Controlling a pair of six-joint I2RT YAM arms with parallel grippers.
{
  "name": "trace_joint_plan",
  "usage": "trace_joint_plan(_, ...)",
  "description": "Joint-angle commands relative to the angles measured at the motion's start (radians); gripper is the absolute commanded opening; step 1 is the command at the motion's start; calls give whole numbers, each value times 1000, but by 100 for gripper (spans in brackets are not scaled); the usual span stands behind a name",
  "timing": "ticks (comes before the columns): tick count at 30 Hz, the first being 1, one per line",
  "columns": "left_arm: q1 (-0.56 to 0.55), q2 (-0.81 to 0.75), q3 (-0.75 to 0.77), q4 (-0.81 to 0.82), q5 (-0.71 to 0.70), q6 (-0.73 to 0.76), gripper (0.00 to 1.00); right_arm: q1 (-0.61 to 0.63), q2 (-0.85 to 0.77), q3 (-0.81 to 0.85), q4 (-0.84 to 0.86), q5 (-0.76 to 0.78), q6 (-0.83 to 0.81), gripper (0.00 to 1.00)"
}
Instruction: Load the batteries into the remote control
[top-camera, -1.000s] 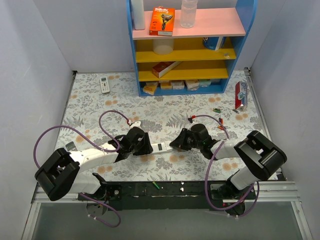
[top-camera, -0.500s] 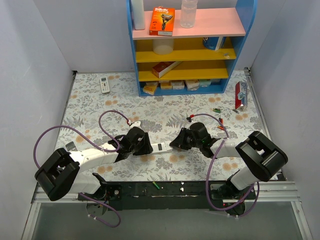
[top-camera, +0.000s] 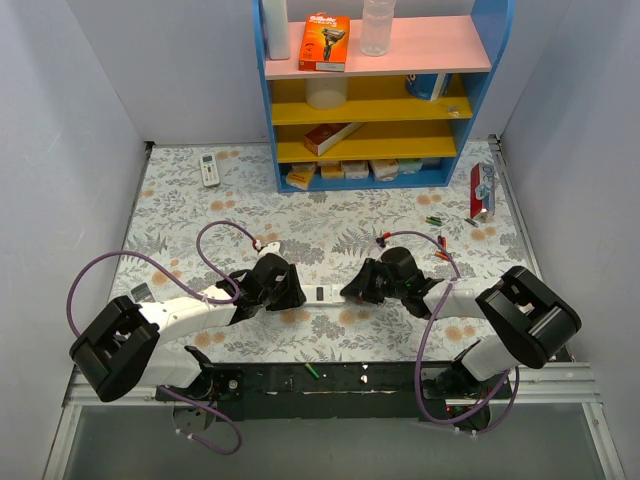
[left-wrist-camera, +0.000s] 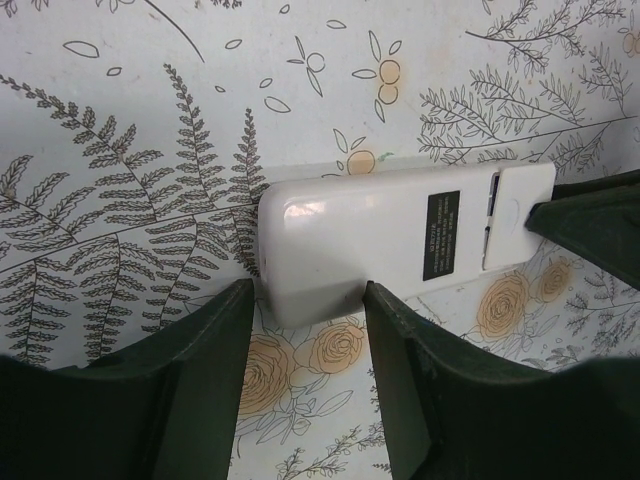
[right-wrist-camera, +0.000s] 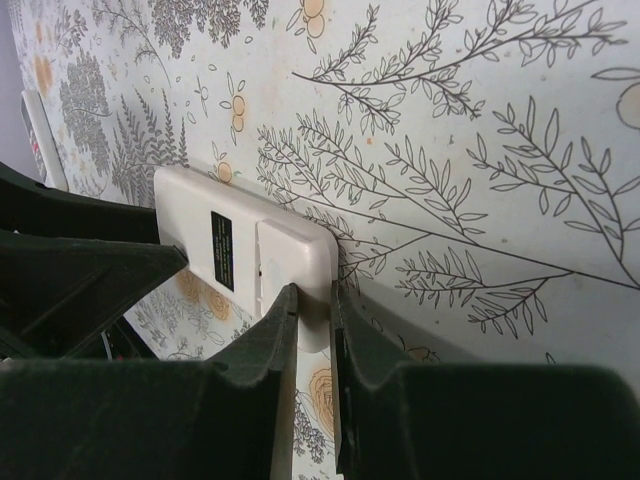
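Observation:
The remote control (top-camera: 322, 294) lies white back up between my two grippers, its black label and closed battery cover (left-wrist-camera: 515, 215) showing. My left gripper (top-camera: 297, 296) is open, its fingers astride the remote's plain end (left-wrist-camera: 308, 300). My right gripper (top-camera: 352, 291) is nearly shut, pinching the thin edge of the cover end (right-wrist-camera: 310, 300). One of its fingers (left-wrist-camera: 590, 220) shows in the left wrist view. The remote also shows in the right wrist view (right-wrist-camera: 230, 240). Small batteries (top-camera: 442, 255) lie apart on the mat at the right (top-camera: 435, 220), with more near the right arm.
A blue shelf unit (top-camera: 372, 90) with boxes stands at the back. A white remote (top-camera: 209, 168) lies at the back left. A red pack (top-camera: 482, 190) rests at the right edge. A green cell (top-camera: 310, 372) lies on the black base rail. Purple cables loop over the left arm.
The right gripper has shifted slightly to the right at the remote's end. The remote's black label now shows from above. The left arm has hardly moved.

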Motion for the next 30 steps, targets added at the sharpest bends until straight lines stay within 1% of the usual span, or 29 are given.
trace_joint_plan(1,-3,-12,-22,-17,6,-21,48,31,4,-32,-251,-31,-12,19)
trace_joint_plan(6,-21,-12,-36,11,23,-53,46,31,0,-40,-229,-39,17,19)
trace_joint_plan(12,-43,-3,-28,15,32,-55,44,36,28,-44,-199,-71,50,19)
trace_joint_plan(15,-52,-3,-22,17,47,-54,42,39,37,-41,-194,-85,60,19)
trace_joint_plan(17,-61,-4,-17,17,61,-61,38,42,31,-47,-177,-105,72,19)
trace_joint_plan(19,-70,-9,-17,21,76,-69,37,43,10,-44,-188,-94,79,17)
trace_joint_plan(24,-98,-16,-5,55,107,-106,37,43,-12,-41,-234,-61,69,15)
trace_joint_plan(25,-106,-18,-5,63,137,-112,37,43,-12,-44,-228,-62,79,15)
trace_joint_plan(30,-130,-36,-11,83,132,-149,37,43,-13,-64,-225,-59,82,13)
